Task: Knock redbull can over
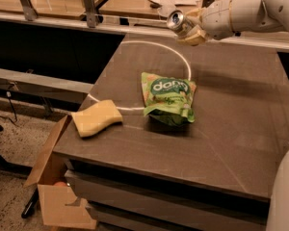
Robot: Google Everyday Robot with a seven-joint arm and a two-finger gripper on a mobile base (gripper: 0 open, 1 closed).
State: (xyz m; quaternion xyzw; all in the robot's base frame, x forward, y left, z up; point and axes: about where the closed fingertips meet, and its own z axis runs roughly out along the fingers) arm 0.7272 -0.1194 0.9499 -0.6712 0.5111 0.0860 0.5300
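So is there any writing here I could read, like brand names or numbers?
"dare", roughly: white letters on the green snack bag, ending blurred.
Smaller print on the bag: too blurred to read.
Redbull can, tilted by the gripper at the table's far edge: markings unreadable.
Yellow sponge, cardboard box: no text.
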